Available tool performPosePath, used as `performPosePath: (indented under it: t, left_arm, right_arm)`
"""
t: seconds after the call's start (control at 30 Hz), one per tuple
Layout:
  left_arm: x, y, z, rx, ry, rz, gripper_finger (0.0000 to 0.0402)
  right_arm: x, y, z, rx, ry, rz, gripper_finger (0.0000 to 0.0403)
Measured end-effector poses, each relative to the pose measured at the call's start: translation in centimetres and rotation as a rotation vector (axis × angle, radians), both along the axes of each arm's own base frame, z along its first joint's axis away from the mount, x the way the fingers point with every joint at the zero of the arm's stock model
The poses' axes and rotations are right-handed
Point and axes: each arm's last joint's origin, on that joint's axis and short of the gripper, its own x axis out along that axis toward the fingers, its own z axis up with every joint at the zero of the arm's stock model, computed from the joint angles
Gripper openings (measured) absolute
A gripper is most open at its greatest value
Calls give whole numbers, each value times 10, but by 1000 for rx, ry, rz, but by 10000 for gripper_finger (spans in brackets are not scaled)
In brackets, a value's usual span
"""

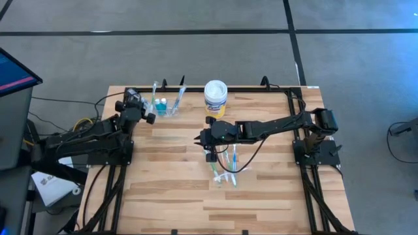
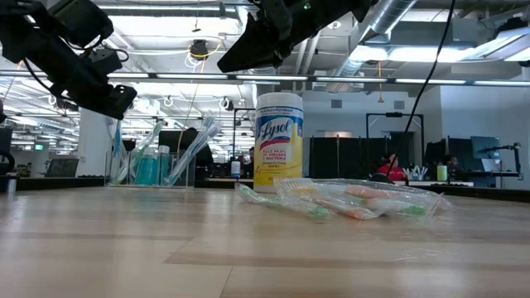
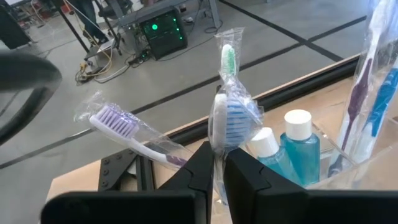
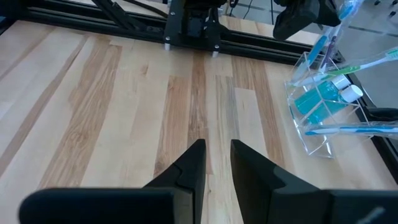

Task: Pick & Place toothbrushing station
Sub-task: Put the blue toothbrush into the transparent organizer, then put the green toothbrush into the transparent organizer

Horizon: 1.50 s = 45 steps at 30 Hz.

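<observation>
Looking straight down from above, I see my left gripper (image 1: pixel 145 112) at the far left of the wooden table (image 1: pixel 170 196), just beside a clear plastic holder (image 1: pixel 168 106) with toothbrushes standing in it. My right gripper (image 1: pixel 204 140) hangs over the table's middle, near the white-lidded Lysol tub (image 1: pixel 215 98). A few wrapped toothbrushes (image 1: pixel 225 166) lie loose on the wood just nearer than that gripper.

From table height, the holder (image 2: pixel 157 161) stands on the left with teal bottles inside, the tub (image 2: pixel 279 142) in the centre, and the loose wrapped brushes (image 2: pixel 356 200) lie to its right. Both arms hang above.

From my left wrist, my fingers (image 3: pixel 202 171) are pinched closed on a blue-and-white wrapped toothbrush (image 3: pixel 229 115), held upright beside the holder's teal, white-capped bottles (image 3: pixel 298 146). A purple-bristled brush (image 3: pixel 134 134) leans out nearby.

From my right wrist, my fingers (image 4: pixel 193 163) stand slightly parted over bare wood, gripping nothing. The holder (image 4: pixel 323 102) is well apart, with my left gripper (image 4: pixel 305 15) above it.
</observation>
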Motion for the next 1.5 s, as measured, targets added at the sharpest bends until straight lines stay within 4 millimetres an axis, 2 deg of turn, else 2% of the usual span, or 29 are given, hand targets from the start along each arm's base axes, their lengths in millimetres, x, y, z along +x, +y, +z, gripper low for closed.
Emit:
performPosePath:
  t: [0.17, 0.5, 0.7, 0.87, 1.07, 1.37, 1.5]
  left_arm:
    - [0, 0, 0, 8, -11, 24, 39]
    - [-1, 0, 1, 17, -34, 54, 139]
    - [-2, 1, 1, 27, -31, 68, 178]
    - [-4, 1, 3, 85, 20, 136, 184]
    - [-2, 2, 6, 106, -11, 143, 179]
    - [2, 4, 16, 154, -100, 139, 176]
    - [5, 2, 16, 130, -116, 72, 176]
  right_arm:
    - [0, 0, 0, 0, 0, 0, 66]
    - [0, 0, 0, 0, 0, 0, 66]
    - [0, 0, 0, 0, 0, 0, 66]
    - [0, 0, 0, 0, 0, 0, 66]
    - [0, 0, 0, 0, 0, 0, 66]
    - [0, 0, 0, 0, 1, -1, 66]
    - [0, 0, 0, 0, 5, -1, 66]
